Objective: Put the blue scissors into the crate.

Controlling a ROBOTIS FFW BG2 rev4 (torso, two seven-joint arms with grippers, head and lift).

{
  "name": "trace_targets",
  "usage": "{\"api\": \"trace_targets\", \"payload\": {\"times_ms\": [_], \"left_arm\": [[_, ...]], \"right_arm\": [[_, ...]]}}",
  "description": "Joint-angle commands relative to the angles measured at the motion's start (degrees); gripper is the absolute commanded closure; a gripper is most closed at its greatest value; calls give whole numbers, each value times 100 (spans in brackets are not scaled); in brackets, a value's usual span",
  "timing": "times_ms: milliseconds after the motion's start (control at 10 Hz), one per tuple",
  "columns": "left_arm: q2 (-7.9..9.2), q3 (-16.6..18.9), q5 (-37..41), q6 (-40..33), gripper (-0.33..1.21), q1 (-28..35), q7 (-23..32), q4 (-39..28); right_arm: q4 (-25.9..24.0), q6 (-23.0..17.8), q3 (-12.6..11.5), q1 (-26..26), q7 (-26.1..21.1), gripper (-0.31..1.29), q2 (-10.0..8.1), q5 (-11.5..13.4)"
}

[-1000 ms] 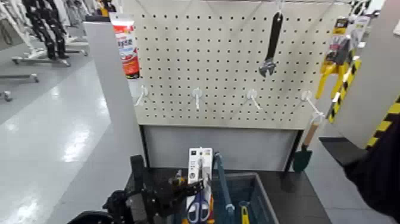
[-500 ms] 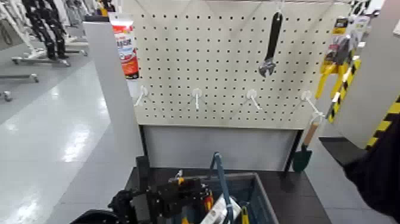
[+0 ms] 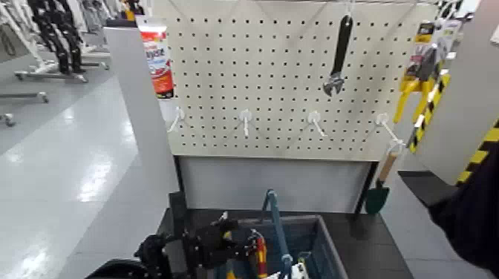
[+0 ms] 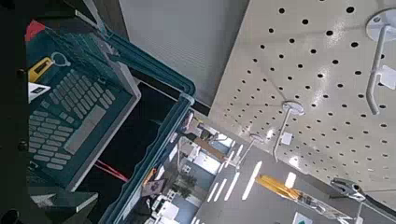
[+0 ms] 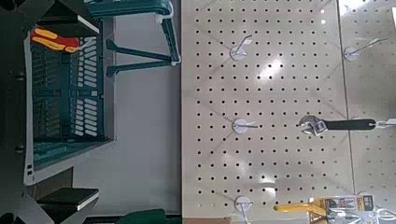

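Note:
The crate (image 3: 327, 249) stands at the bottom middle of the head view, its blue handle (image 3: 275, 222) raised. Only a corner of the white card of the blue scissors (image 3: 297, 270) shows at the frame's lower edge, lying low inside the crate; the blue handles are hidden. My left gripper (image 3: 226, 236) hangs over the crate's left side, open and empty. The left wrist view looks down into the crate (image 4: 123, 91). The right wrist view shows the crate (image 5: 65, 103) from farther off. My right gripper is out of view.
A red and yellow handled tool (image 3: 258, 258) lies in the crate. A pegboard (image 3: 282, 81) rises behind it with a black wrench (image 3: 339, 56), yellow-handled pliers (image 3: 414, 78), a green trowel (image 3: 377, 194) and bare hooks. A grey post (image 3: 145, 111) stands at its left.
The scissors card left my left gripper, tipped over to the right and dropped down into the crate. The left gripper stayed over the crate's left side.

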Motion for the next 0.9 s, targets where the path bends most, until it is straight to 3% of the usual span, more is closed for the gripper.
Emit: {"api": "trace_targets", "payload": {"times_ms": [100, 200, 400, 500, 900], "left_arm": [[0, 33, -102, -217, 1, 16, 17, -135], [0, 138, -172, -445, 4, 87, 132, -320], [61, 604, -1350, -533, 7, 429, 431, -1084], [114, 674, -1394, -718, 9, 649, 650, -1155], [-79, 1070, -1604, -2027, 11, 1818, 1854, -1260]], "right_arm": [[-5, -16, -9, 9, -1, 10, 0, 0], [-5, -25, -17, 18, -1, 10, 0, 0], [-13, -34, -26, 27, -9, 10, 0, 0], [-13, -34, -17, 35, -9, 10, 0, 0], [-5, -25, -9, 53, -9, 10, -9, -35]]}}
